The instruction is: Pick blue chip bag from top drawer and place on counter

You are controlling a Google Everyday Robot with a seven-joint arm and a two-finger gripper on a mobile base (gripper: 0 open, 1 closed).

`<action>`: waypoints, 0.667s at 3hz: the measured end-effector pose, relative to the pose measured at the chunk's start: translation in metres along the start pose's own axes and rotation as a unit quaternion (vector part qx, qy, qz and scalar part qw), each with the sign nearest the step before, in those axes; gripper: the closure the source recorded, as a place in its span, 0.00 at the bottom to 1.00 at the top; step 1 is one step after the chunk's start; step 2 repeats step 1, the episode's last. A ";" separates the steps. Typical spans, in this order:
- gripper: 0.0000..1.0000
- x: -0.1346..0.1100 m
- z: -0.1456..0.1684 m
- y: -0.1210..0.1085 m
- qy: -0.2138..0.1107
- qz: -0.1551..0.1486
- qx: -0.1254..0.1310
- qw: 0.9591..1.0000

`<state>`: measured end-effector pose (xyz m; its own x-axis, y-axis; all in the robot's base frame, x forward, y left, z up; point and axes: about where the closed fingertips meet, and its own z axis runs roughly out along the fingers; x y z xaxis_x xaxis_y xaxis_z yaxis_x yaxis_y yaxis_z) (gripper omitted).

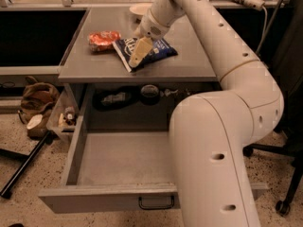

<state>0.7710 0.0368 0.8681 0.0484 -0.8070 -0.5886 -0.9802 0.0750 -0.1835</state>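
The blue chip bag lies flat on the grey counter, near its front middle. My gripper reaches down from the long white arm and hovers over the bag's left half, covering part of it. The top drawer is pulled fully out below the counter. Its inside shows a few dark items at the back, and its front panel carries a small dark loop handle.
An orange-red snack bag lies on the counter just left of the blue bag. A white bowl stands at the counter's back. My arm's large white links cover the drawer's right side. Bags and clutter sit on the floor at left.
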 end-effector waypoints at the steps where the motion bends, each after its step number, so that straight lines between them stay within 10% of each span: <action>1: 0.00 0.000 0.000 0.000 0.000 0.000 0.000 1.000; 2: 0.00 0.000 0.000 0.000 0.000 0.000 0.000 1.000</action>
